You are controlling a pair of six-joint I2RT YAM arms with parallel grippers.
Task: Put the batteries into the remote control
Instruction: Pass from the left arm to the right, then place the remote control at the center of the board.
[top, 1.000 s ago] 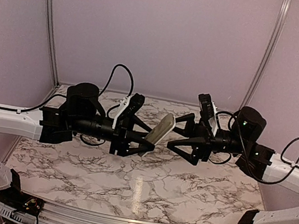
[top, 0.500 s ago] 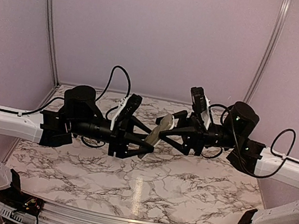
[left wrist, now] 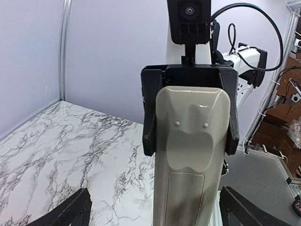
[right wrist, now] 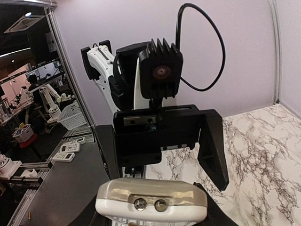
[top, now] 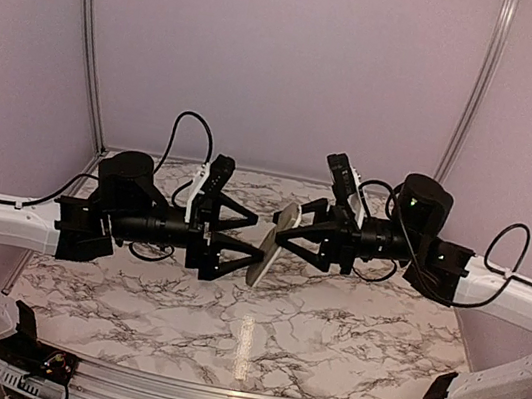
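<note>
Right claw (top: 285, 231) clamped across the upper end of the remote control (left wrist: 190, 150), which hangs tilted in the air above the marbled desk (top: 325, 340), tan-grey back toward the left claw (top: 258, 239), whose fingers stand spread wide, clear of it.

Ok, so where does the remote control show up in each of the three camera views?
Top external: remote control mid-picture, tilted, up in the air.
Left wrist: remote control from the centre down to the bottom edge, tan-grey back facing the camera.
Right wrist: remote control at bottom centre, seen end-on.
Shared landmark: the marble table, also visible at lower left in the left wrist view and at right in the right wrist view.
</note>
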